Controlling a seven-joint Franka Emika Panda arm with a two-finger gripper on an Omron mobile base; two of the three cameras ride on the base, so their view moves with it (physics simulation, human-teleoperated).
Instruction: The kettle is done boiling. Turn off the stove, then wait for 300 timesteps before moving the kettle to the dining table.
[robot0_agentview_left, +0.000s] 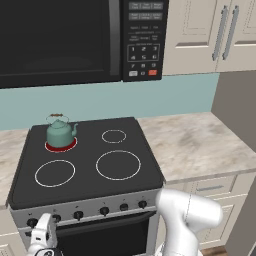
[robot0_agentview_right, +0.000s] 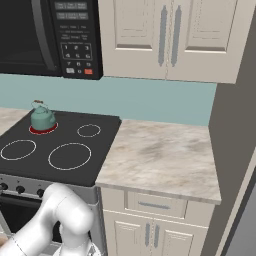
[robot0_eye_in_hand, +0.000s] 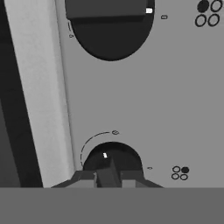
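The kettle (robot0_agentview_left: 61, 132) sits on the stove (robot0_agentview_left: 85, 165) at its upper-left burner (robot0_agentview_left: 61, 145), which glows red, so the heat looks on. At the lower left of the left base view the hand (robot0_agentview_left: 41, 239) is at the second knob (robot0_eye_in_hand: 112, 159) from the left on the front panel (robot0_eye_in_hand: 166, 100), fingers pressed together on the knob's ridge. To finish well, I would twist squarely about the knob's axis until the red ring goes dark, without slipping off.
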